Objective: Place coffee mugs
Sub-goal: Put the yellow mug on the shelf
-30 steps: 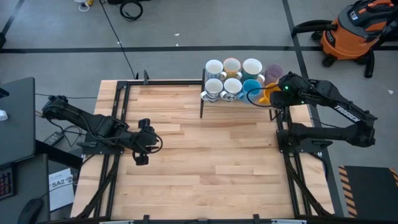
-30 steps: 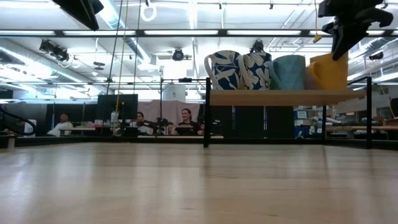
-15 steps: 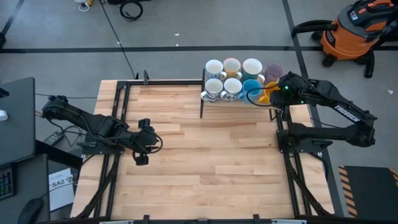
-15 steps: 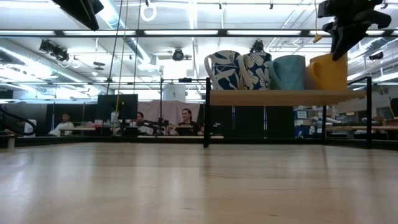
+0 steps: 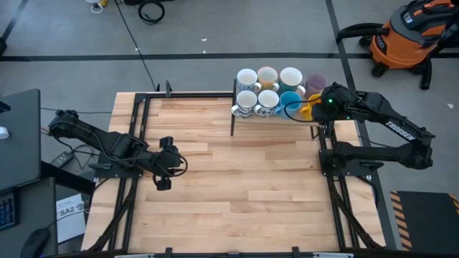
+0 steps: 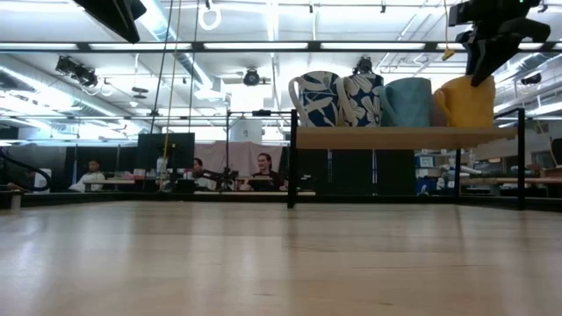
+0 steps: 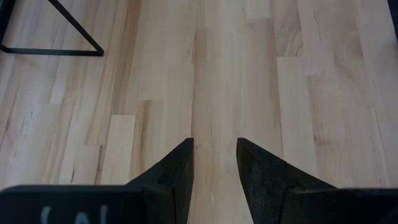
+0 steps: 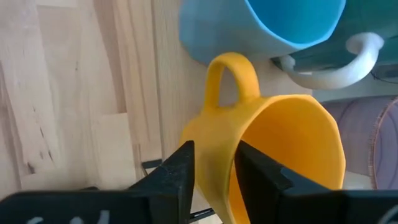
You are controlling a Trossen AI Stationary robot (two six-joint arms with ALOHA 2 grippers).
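We see the wooden table bare across its middle and near side, so our grippers could sweep there freely. The far right corner is crowded: a raised shelf on black posts carries the coffee mugs packed in two touching rows, with the blue mug and yellow mug pressed close, leaving no gap between them for fingers. Our left gripper hangs over the left side, and our right gripper sits at the yellow mug's wall, blocking the shelf's right end.
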